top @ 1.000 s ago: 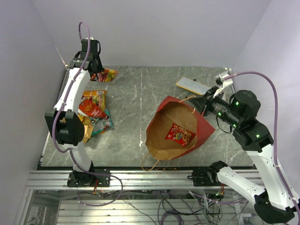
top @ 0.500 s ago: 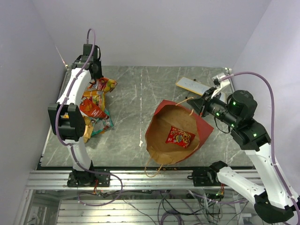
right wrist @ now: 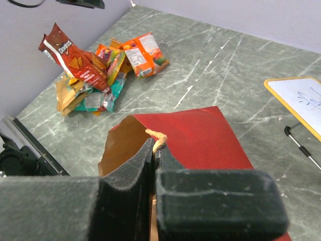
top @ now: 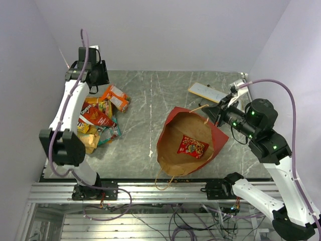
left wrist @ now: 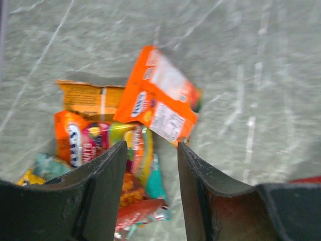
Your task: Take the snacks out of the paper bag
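Left wrist view is blurred: I cannot read the print on the orange packet (left wrist: 160, 100), and my left fingers (left wrist: 100, 196) cover the lower snack pile (left wrist: 85, 145). In the right wrist view the bag handle (right wrist: 159, 142) vanishes between my right fingers (right wrist: 125, 191); the white card (right wrist: 301, 100) runs off the frame edge. From above, the red packet (top: 192, 146) has print too small to tell.

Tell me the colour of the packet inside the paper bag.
Red, with yellow markings. The packet in the paper bag shows best in the top external view.
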